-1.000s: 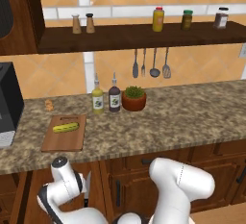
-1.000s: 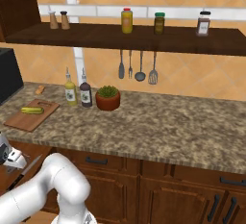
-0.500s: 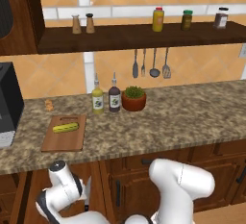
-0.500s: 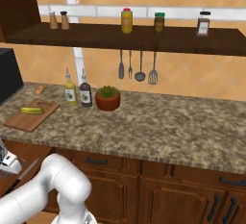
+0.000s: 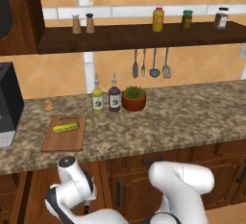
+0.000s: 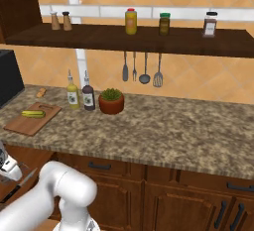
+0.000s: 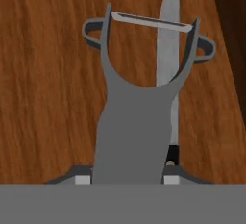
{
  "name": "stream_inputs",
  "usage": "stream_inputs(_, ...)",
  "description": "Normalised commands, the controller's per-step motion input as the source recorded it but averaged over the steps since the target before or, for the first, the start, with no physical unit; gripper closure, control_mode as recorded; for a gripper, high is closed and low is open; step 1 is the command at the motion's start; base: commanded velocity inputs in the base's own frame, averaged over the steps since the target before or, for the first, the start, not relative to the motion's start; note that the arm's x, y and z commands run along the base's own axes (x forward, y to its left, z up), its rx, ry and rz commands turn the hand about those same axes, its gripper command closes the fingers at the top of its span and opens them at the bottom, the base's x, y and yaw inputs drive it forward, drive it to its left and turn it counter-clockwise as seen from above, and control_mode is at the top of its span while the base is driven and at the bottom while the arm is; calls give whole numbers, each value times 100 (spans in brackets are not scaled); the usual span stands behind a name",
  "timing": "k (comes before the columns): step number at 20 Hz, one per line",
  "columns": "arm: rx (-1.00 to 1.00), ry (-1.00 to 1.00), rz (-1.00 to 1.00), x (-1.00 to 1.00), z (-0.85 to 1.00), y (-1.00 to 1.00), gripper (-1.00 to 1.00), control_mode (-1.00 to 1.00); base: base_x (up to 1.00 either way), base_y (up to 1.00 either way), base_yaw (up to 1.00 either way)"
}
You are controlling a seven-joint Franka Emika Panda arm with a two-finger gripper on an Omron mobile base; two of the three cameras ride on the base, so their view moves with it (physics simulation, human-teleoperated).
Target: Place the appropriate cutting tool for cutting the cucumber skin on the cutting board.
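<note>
In the hand view the grey peeler (image 7: 134, 122) stands close up, its loop head and blade at the top and its handle running down between my fingertips. My gripper (image 7: 127, 179) is shut on that handle, low in front of the cabinets left of the counter. Behind the peeler lies the silver-bladed knife (image 7: 168, 35) on a brown wooden surface (image 7: 48, 98). The yellow-green cucumber (image 5: 66, 127) (image 6: 33, 113) rests on the wooden cutting board (image 5: 62, 142) (image 6: 30, 125) at the left of the counter, above and beyond my hand.
Two bottles (image 5: 97, 100) (image 5: 114, 98) and a potted plant (image 5: 134, 98) stand behind and to the right of the board. A black appliance (image 5: 7, 103) sits at the counter's left end. Utensils (image 5: 153, 64) hang under a shelf of jars.
The arm's lower joints have shifted slightly down by the cabinet fronts. The cucumber and board have not moved.
</note>
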Motion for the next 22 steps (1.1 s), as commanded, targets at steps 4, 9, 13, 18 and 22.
stream_inputs(4, 0, 0, -2, -8, 100, 0, 100, -100, 0, 0, 0)
stream_inputs(9, 0, 0, -7, 5, 100, -2, 100, -100, 0, 0, 0)
stream_inputs(13, 0, 0, -18, 54, 100, -1, 100, -100, 0, 0, 0)
stream_inputs(18, 0, 2, -22, 72, 97, -1, 100, -100, 0, 0, 0)
stream_inputs(22, 0, 1, -20, 86, 56, 0, 100, -100, 0, 0, 0)
